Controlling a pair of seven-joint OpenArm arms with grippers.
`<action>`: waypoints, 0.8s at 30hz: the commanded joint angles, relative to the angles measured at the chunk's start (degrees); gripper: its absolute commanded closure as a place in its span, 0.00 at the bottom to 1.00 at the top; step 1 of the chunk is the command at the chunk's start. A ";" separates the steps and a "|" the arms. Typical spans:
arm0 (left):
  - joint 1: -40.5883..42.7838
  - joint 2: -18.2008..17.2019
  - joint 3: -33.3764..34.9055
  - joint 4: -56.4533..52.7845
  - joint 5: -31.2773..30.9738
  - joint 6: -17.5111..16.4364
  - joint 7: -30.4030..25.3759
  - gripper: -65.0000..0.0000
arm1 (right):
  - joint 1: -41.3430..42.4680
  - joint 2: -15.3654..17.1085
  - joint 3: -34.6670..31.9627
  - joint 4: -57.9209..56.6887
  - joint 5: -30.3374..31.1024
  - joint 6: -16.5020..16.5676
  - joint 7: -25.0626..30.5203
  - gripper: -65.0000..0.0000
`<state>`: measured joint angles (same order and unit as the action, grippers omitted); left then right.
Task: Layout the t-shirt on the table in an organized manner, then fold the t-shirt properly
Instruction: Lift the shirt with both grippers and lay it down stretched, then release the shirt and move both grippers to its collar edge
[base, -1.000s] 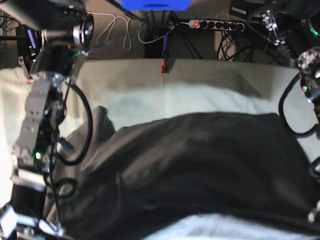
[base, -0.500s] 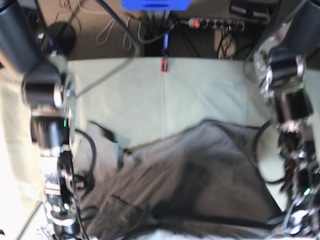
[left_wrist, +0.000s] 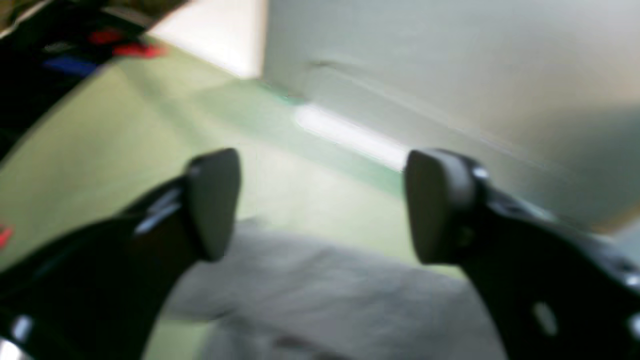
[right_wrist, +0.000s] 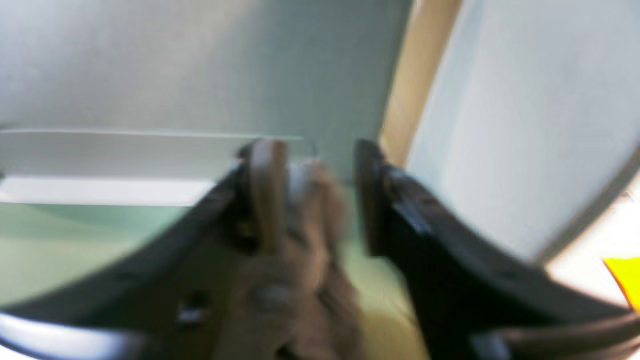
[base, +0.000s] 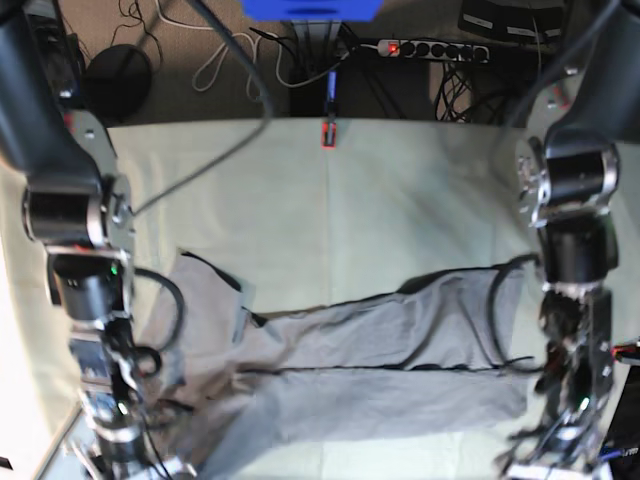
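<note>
The grey t-shirt (base: 370, 370) lies crumpled in a long band across the near half of the table (base: 330, 200). One end bunches by the right arm (base: 90, 300) at the view's left. The other end reaches the left arm (base: 575, 250) at the view's right. In the left wrist view my left gripper (left_wrist: 325, 205) stands wide open and empty above the t-shirt (left_wrist: 325, 295). In the right wrist view my right gripper (right_wrist: 317, 195) has its jaws apart. A blurred fold of t-shirt (right_wrist: 310, 225) still hangs against one of the fingers (right_wrist: 265, 195).
A red clamp (base: 327, 133) holds the green cover at the table's far edge. Behind it lie a power strip (base: 430, 47) and loose cables on the floor. Black cables loop from both arms onto the shirt. Something yellow (right_wrist: 625, 275) shows at the right wrist view's edge.
The shirt was held up, spread close to the camera; it has dropped onto the table. Both grippers opened and both arms swung down toward the near edge.
</note>
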<state>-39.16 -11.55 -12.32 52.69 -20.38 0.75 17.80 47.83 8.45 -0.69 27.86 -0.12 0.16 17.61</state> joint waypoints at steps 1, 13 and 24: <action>-1.50 -0.10 0.14 1.69 -0.15 -0.53 -0.97 0.16 | 1.62 0.39 0.20 1.20 0.16 -0.03 1.60 0.48; 18.01 -1.68 -0.21 14.96 -0.32 -0.18 -0.44 0.12 | -18.52 0.56 0.73 17.64 0.16 -0.03 1.52 0.34; 29.35 -1.68 -0.30 2.04 -0.32 -0.53 -0.97 0.11 | -40.05 -1.02 0.82 22.82 0.34 -0.03 1.60 0.34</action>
<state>-8.58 -12.51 -12.34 53.89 -19.33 0.05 15.84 6.33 7.60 0.23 49.71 0.14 0.08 17.32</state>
